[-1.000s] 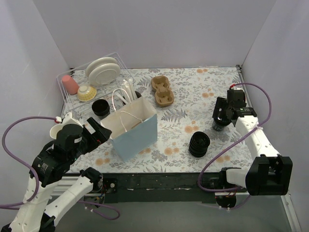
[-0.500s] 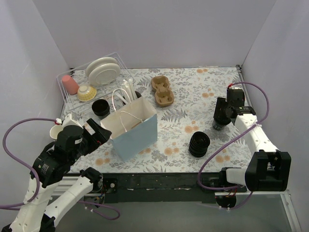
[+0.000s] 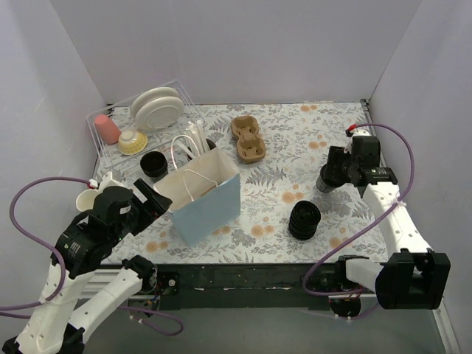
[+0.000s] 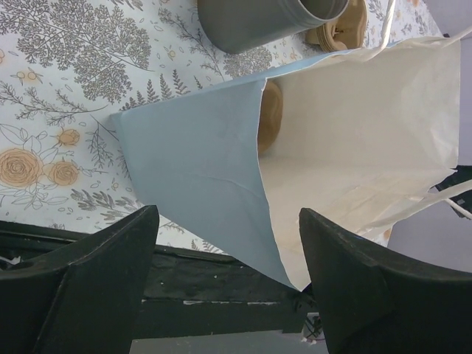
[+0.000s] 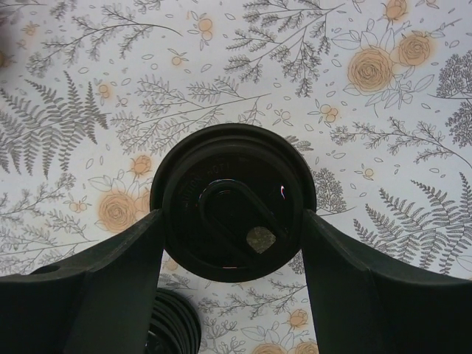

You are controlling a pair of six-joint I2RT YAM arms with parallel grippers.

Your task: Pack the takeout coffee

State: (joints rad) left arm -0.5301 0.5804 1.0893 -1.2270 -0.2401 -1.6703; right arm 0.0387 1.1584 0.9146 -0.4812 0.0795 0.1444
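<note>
My right pincer [image 5: 232, 221] is closed on the takeout coffee [image 5: 232, 200], one finger pressed against each side of its black lid, so from my wrist I look straight down on the lid's round top and its small drinking slot. From above, that right pincer [image 3: 329, 177] sits over the right side of the table [image 3: 295, 147], and the takeout coffee [image 3: 323, 186] shows its grey body under my fingers; I cannot tell whether its base touches the flowered cloth or hangs just off it. The ribbed stack of lids [image 3: 304, 220] stands near it, toward my bases, and its edge peeks in at the bottom of my right wrist view [image 5: 169, 324]. My left pincer [image 4: 228, 221] is spread wide with nothing between the fingers, hovering by the open mouth of the light blue paper bag [image 4: 199, 162], whose pale inside faces my wrist camera. In the overhead view the left pincer [image 3: 147, 199] is just left of the paper bag [image 3: 210, 203], which stands upright well apart from the coffee. Behind the bag lie a brown cup carrier [image 3: 247, 139], a lidless black cup [image 3: 154, 164] and a dish rack [image 3: 103, 144].
</note>
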